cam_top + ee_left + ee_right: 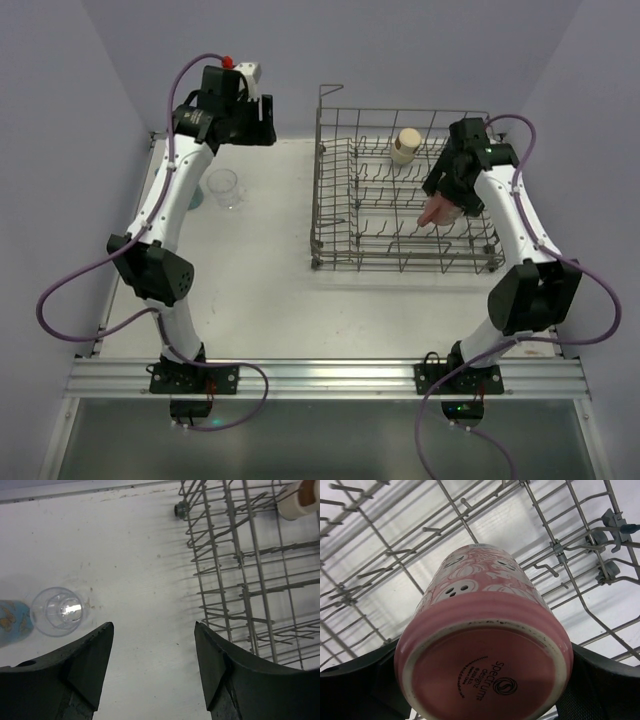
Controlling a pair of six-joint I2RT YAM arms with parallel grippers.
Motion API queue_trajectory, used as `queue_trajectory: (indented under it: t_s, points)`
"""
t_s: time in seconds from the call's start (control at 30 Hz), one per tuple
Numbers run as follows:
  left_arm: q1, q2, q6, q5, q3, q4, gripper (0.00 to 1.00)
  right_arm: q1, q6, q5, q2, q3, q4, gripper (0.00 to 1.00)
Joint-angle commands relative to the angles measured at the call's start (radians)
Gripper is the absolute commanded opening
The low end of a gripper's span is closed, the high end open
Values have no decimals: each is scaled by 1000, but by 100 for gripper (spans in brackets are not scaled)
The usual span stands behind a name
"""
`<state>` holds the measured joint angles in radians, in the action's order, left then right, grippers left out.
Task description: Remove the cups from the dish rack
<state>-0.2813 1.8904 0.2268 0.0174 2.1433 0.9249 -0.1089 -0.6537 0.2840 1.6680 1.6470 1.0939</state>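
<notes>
The grey wire dish rack (345,215) stands on the right half of the table. A beige cup (405,145) sits among its far prongs and shows in the left wrist view (300,500). My right gripper (445,205) is shut on the pink tumbler (436,211) over the rack's right side. In the right wrist view the tumbler (485,645) shows its base to the camera, with my fingers (600,680) on both sides. My left gripper (248,128) is open and empty above the table, left of the rack (250,575). A clear glass (224,187) and a light blue mug (193,195) stand on the table.
In the left wrist view my left gripper (153,630) hangs over bare white table, with the clear glass (57,611) and light blue mug (12,622) to its left. Purple walls close in the back and sides. A metal rail (330,378) runs along the near edge.
</notes>
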Motion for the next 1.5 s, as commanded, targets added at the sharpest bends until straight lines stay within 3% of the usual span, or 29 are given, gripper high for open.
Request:
queue_trajectory:
  t_s: [0.0,0.23,0.37,0.47,0.57,0.87,1.13,1.47]
  points:
    - [-2,-62,20,192,32,-20,70,-8,-3,-143,-125,-4,-227,0]
    - [-2,-123,121,515,-39,-148,72,-5,-20,-253,-261,-62,-356,0]
    - [-2,-188,291,775,-206,-407,70,9,-52,-322,-326,-98,-437,0]
    - [-6,-244,525,910,-377,-661,69,18,-75,-380,-370,-122,-505,0]
    - [-16,-274,650,1002,-491,-882,69,25,-90,-407,-402,-153,-548,0]
    - [-119,-248,1077,1061,-660,-1392,70,61,-164,-555,-514,-317,-775,0]
    - [-183,-203,1161,1015,-701,-1486,72,80,-240,-631,-588,-447,-997,0]
    - [-220,-137,1181,1001,-711,-1517,76,83,-340,-756,-591,-477,-1192,0]
